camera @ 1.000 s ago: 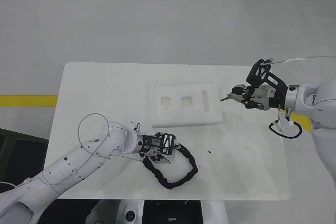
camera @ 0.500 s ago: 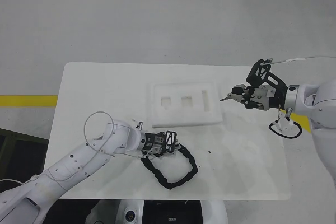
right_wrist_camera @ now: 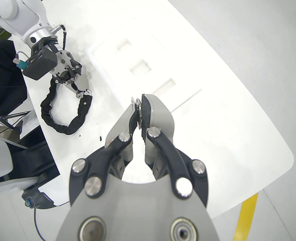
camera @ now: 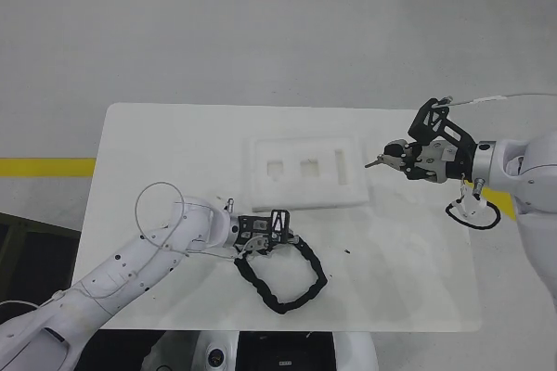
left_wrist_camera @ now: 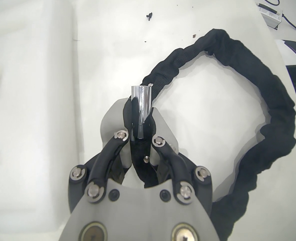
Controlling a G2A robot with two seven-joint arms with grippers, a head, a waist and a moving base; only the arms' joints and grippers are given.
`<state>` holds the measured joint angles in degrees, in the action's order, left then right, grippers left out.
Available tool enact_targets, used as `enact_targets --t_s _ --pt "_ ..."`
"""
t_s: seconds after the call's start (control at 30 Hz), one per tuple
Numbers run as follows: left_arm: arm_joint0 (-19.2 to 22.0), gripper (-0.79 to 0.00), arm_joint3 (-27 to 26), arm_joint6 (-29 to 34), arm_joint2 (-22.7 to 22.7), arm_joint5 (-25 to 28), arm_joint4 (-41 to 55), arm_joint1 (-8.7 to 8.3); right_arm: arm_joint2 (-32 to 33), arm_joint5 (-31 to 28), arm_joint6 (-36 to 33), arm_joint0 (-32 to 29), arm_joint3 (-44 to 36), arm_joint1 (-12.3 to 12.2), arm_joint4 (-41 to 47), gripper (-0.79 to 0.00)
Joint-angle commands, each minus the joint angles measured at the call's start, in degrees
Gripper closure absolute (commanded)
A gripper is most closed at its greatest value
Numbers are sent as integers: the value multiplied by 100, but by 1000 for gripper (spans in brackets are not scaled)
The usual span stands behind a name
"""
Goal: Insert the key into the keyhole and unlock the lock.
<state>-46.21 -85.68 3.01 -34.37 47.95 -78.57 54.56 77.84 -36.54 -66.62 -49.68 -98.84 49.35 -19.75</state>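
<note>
**Top view.**
- Change: against a second ago, the left gripper has turned and shifted toward the foam tray. The lock and its chain end have gone with it.
- The right gripper and key are unchanged.
- Lock: between the left fingers, with the chain looping away from the fingertips and back under the wrist, on the table.
- Key: pinched in the right gripper, tip past the fingertips, well apart from the lock.

**Left wrist view.**
- Left gripper: narrow, clamped on the lock.
- Lock: a short chrome cylinder, standing out beyond the fingertips.
- Chain: black fabric sleeve, wrinkled. It starts just behind the cylinder and curves off to one side of the gripper.
- The foam tray lies on the other side.
- Dark crumbs lie ahead of the fingertips.

**Right wrist view.**
- Right gripper: nearly closed, its ribbed pads gripping the key.
- Key: thin, metal, seen edge-on.
- Far ahead of the fingertips, the left gripper holds the lock with the chain loop beneath it.
- Keyhole: too small to tell.
</note>
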Motion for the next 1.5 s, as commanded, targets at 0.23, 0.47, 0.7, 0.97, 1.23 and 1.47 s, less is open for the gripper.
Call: enact_targets --t_s 0.23,0.47,0.7,0.97,1.23,1.47 --pt "-352 0 204 -777 -494 156 487 -108 0 0 0 0 0 0 0 0" --pt "-786 0 257 -2212 -1016 172 309 -259 -356 194 252 -237 -312 20 -148 0" --pt "-1024 0 402 -3847 -1330 -221 -700 -356 -765 354 144 -153 -520 55 536 0" --pt "-910 0 708 -5548 -1275 -590 -1675 -341 -1219 619 184 -56 -691 109 772 0" --pt "-630 0 1123 -6169 -959 -664 -1922 -176 -1602 922 730 -20 -843 198 539 0" --pt "-485 0 1336 -6114 -827 -821 -1834 -40 -1845 1018 902 10 -981 255 555 0"
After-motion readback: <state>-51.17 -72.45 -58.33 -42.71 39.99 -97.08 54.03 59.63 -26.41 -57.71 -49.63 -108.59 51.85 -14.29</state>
